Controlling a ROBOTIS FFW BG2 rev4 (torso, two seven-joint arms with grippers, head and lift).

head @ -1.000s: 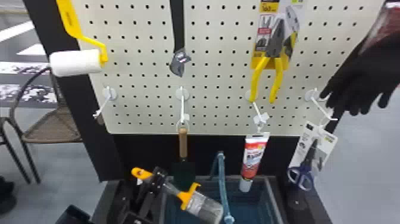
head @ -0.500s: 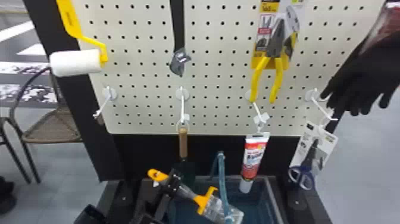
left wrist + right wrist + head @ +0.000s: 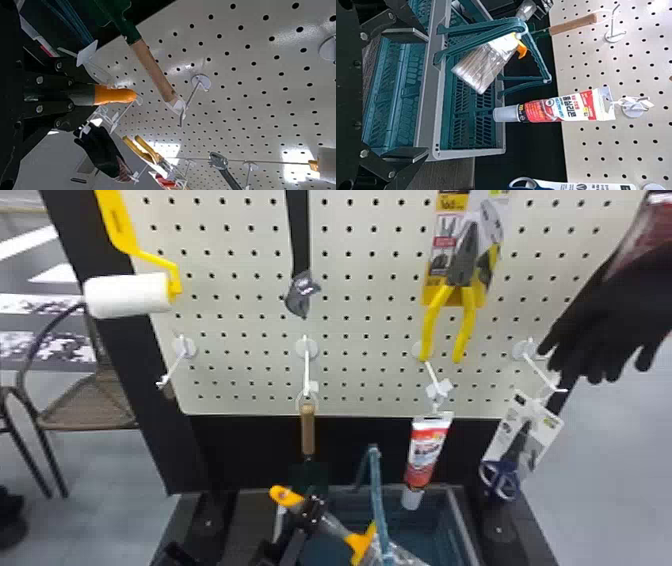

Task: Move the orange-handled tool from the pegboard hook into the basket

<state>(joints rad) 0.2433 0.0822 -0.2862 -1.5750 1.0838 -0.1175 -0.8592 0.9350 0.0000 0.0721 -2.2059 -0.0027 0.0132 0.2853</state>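
In the head view my left gripper (image 3: 311, 512) is shut on the handle of the orange-handled tool (image 3: 286, 496), a brush whose bristle end lies behind the basket's raised teal handle. The left wrist view has the same gripper (image 3: 81, 94) around the orange handle (image 3: 115, 95). Below the pegboard stands the basket (image 3: 457, 520). From the right wrist view, the bristles (image 3: 480, 71) are over the basket (image 3: 431, 99), beside its raised handle. My right gripper (image 3: 411, 95) is open with its fingers apart and nothing between them.
A wooden-handled trowel (image 3: 308, 430) and a red-and-white tube (image 3: 427, 450) hang from hooks over the basket's back edge. Packaged scissors (image 3: 520, 445) and black gloves (image 3: 610, 310) hang at the right. An unloaded hook (image 3: 172, 365) juts out at the left.
My left gripper has carried the brush to the right across the basket, bringing the bristle end to the raised handle. The hanging items look unmoved.
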